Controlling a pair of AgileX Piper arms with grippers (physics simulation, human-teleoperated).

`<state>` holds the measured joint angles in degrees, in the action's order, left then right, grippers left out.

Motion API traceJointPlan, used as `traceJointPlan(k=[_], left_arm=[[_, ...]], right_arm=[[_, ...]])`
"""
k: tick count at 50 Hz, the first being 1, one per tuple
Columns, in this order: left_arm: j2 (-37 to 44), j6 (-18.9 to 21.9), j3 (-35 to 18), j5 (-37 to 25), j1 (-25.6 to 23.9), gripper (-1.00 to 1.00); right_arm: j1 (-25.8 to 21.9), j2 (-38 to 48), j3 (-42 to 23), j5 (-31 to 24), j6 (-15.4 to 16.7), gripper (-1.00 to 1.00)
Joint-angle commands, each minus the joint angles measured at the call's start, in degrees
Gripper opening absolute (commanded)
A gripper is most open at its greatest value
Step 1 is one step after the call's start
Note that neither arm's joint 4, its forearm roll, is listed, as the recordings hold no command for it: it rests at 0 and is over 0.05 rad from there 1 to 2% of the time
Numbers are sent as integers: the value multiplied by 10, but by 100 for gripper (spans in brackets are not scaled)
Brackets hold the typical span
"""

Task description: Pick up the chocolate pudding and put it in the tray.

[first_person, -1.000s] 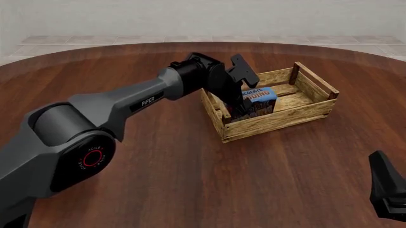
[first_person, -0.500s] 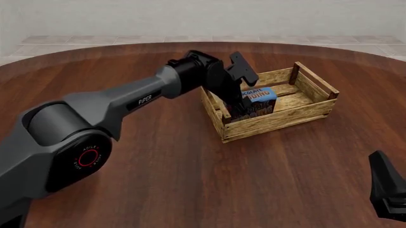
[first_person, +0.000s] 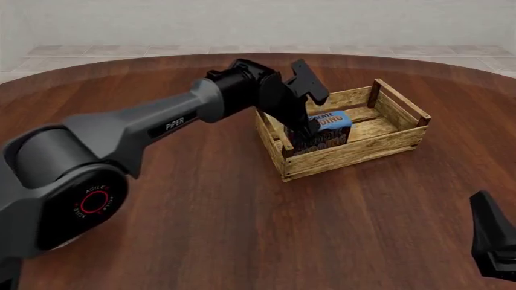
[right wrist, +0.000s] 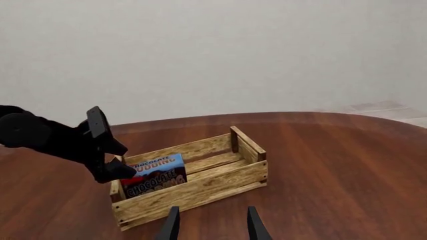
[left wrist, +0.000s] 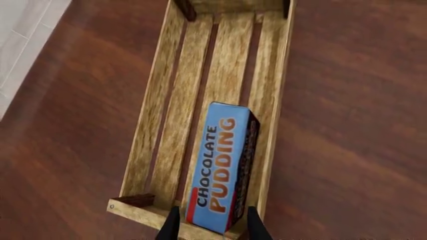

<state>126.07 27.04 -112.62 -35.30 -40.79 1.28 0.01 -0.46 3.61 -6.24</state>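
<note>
The chocolate pudding [first_person: 327,128] is a small carton with a blue top and orange lettering. It rests inside the left end of the tray [first_person: 379,148], a light wooden slatted crate. My left gripper [first_person: 310,129] is at that end of the crate. In the left wrist view its fingers [left wrist: 175,226] stand apart on either side of the carton's [left wrist: 220,170] near end, open, with a small gap to it. My right gripper [first_person: 492,241] is open and empty at the near right. Its wrist view shows the crate [right wrist: 220,187] and the carton [right wrist: 157,175] from afar.
The round wooden table [first_person: 202,223] runs under everything. The crate's right half [first_person: 387,124] holds nothing. A pale tiled floor and wall [first_person: 258,24] lie beyond the table's far edge.
My left arm has drawn back a little to the left and upward. The pudding has stayed in place in the crate. The right arm has not moved.
</note>
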Motion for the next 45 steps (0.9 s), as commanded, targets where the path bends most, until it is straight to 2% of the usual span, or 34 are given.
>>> traceJointPlan(k=[1, 3, 18, 45], left_arm=[[-21, -4, 23, 11, -5, 100], [-26, -4, 29, 14, -6, 100], [-81, -3, 101, 51, -29, 100], [-122, 6, 142, 68, -32, 100]], right_arm=[[1, 0, -12, -11, 1, 100], [2, 0, 0, 2, 2, 100], [1, 0, -5, -4, 5, 100], [1, 0, -6, -5, 12, 100]])
